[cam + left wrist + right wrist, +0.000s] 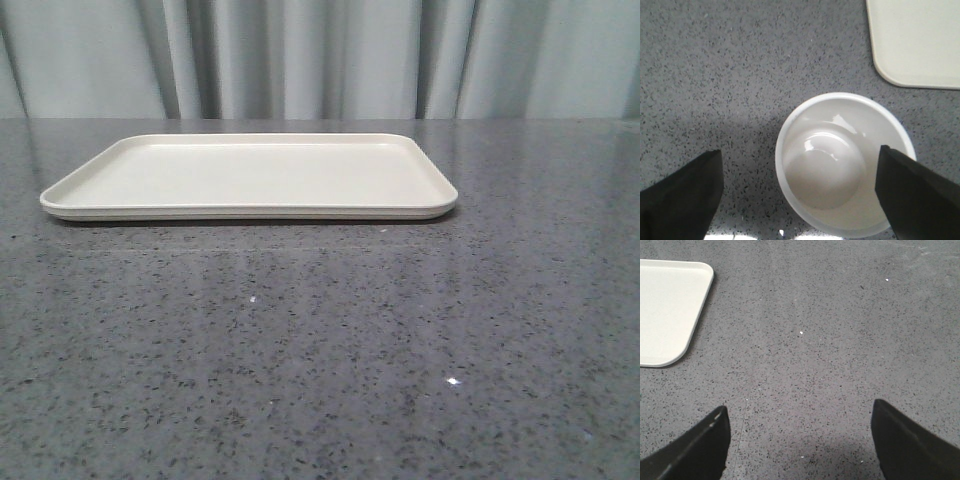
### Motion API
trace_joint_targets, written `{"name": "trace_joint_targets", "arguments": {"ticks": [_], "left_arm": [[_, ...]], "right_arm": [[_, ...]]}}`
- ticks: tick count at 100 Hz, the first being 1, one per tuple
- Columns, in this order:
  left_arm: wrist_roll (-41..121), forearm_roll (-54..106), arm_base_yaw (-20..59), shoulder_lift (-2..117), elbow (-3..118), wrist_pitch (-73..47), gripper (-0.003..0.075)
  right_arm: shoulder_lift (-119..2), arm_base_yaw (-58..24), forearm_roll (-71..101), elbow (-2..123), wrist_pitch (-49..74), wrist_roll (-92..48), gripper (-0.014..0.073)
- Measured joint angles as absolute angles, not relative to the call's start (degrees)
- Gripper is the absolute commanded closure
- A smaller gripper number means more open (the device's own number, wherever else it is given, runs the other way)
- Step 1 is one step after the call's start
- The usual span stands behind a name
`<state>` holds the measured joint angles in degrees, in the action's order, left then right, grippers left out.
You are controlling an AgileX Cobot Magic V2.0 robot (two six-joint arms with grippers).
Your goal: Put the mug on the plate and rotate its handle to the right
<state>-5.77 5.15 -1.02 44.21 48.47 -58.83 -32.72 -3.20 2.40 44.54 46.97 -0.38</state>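
Observation:
The cream plate (250,175) lies empty on the grey speckled table in the front view; neither arm nor the mug shows there. In the left wrist view I look straight down into the white mug (840,165), standing upright on the table beside a corner of the plate (920,40). My left gripper (799,187) is open above it: one finger overlaps the mug's rim, the other is over bare table. The handle and smiley face are hidden. My right gripper (800,440) is open and empty over bare table, with a plate corner (665,310) nearby.
A pale curtain (320,55) hangs behind the table's far edge. The grey speckled tabletop (320,350) stretches in front of the plate. Nothing else stands on the table.

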Motion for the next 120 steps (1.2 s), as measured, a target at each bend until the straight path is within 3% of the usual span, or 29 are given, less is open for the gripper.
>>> {"name": "trace_joint_targets", "arguments": {"ticks": [32, 41, 55, 73, 120], "left_arm": [[-5.7, 4.8, -1.0, 54.0, 48.5, -59.7, 0.0122], [-5.6, 4.7, -1.0, 55.3, 48.5, -59.6, 0.0154], [-5.6, 4.6, -1.0, 56.0, 48.5, -59.4, 0.0341], [-5.6, 4.6, -1.0, 56.0, 48.5, -59.4, 0.0738], [-5.5, 6.1, -1.0, 56.1, 58.3, -60.0, 0.0741]], "right_arm": [[-32.7, -3.2, 2.4, 44.5, 47.0, -0.4, 0.002], [-32.7, -3.2, 2.4, 44.5, 47.0, -0.4, 0.002], [-32.7, -3.2, 2.4, 44.5, 47.0, -0.4, 0.002], [-32.7, -3.2, 2.4, 44.5, 47.0, -0.4, 0.002], [-32.7, -3.2, 2.4, 44.5, 47.0, -0.4, 0.002]]}}
